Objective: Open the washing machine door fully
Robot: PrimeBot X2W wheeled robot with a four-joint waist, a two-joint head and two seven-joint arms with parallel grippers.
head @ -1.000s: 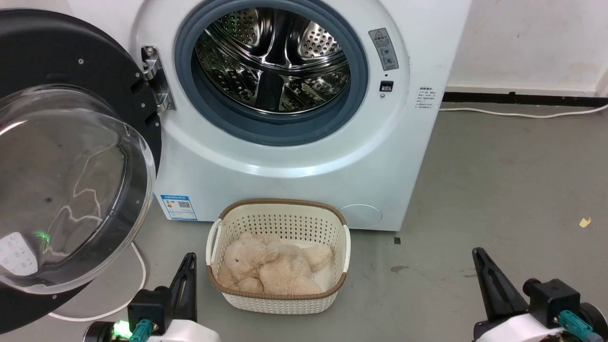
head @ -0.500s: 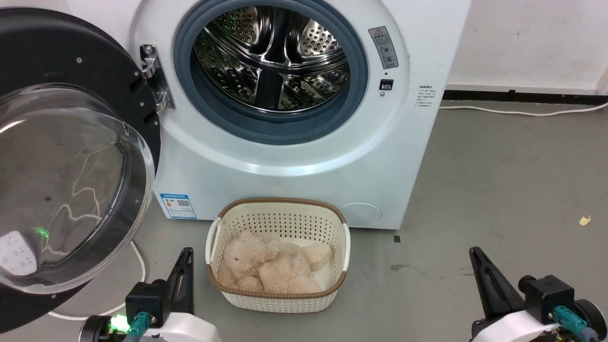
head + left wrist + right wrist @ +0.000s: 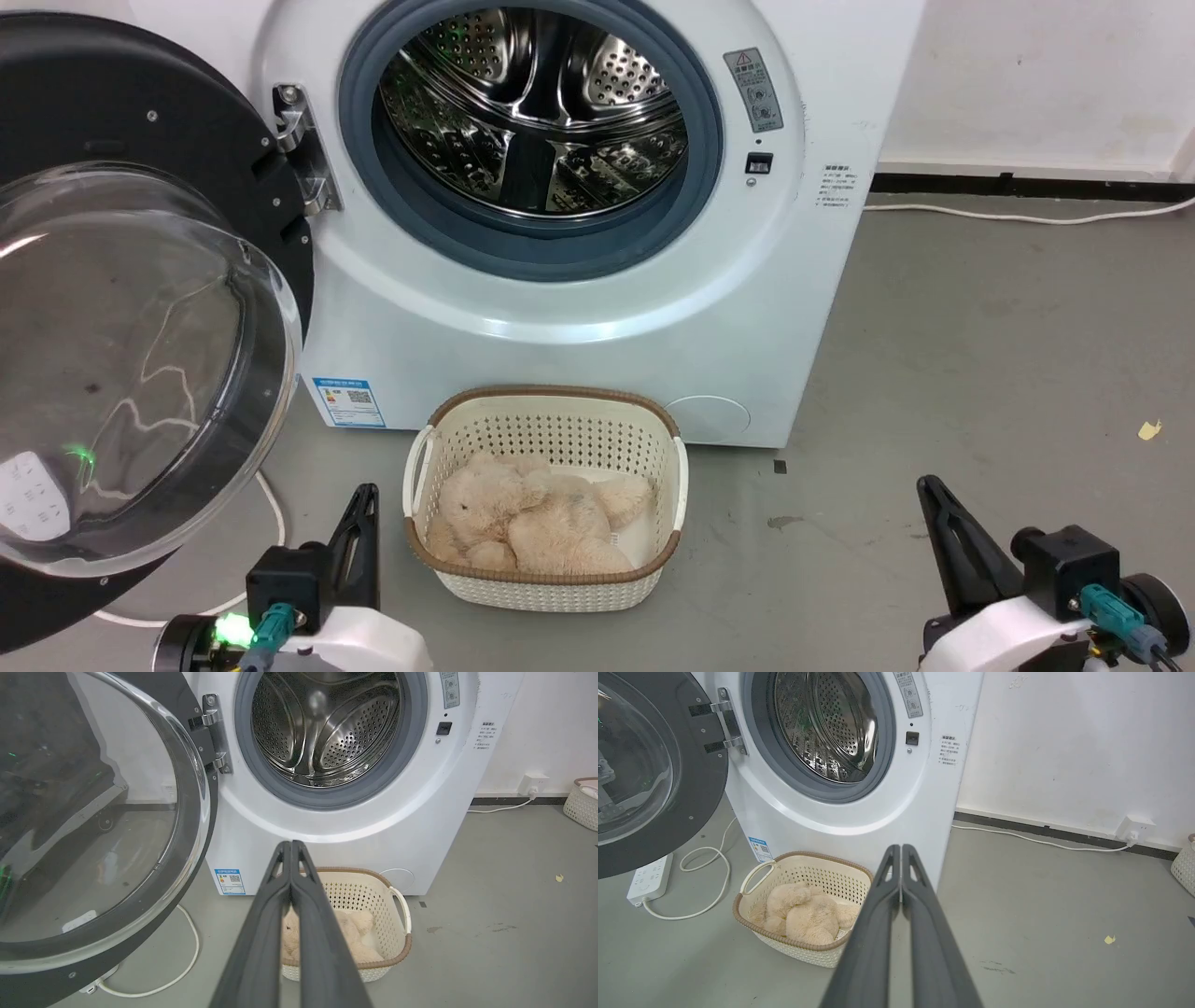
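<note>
The washing machine door (image 3: 187,121), black-rimmed with a clear domed glass bowl, stands swung wide to the left on its metal hinge (image 3: 299,149). The door (image 3: 154,756) reaches far left in the left wrist view, and the door (image 3: 686,798) sits at the left of the right wrist view. Beside the hinge gapes the grey-ringed steel drum mouth (image 3: 532,131). My left gripper (image 3: 364,495) is low at the bottom left, shut and empty, apart from the door. My right gripper (image 3: 927,487) is low at the bottom right, shut and empty. Both sets of fingers (image 3: 290,845) (image 3: 900,849) are pressed together.
A cream basket (image 3: 541,439) holding a beige plush toy (image 3: 532,527) stands on the grey floor before the machine, between my grippers. A white cable (image 3: 271,504) loops under the door to a power strip (image 3: 647,879). Another cable (image 3: 1027,219) runs along the right wall.
The whole head picture has drifted slightly up, so the camera moved. Both grippers have edged a little upward in that view. The door stays put.
</note>
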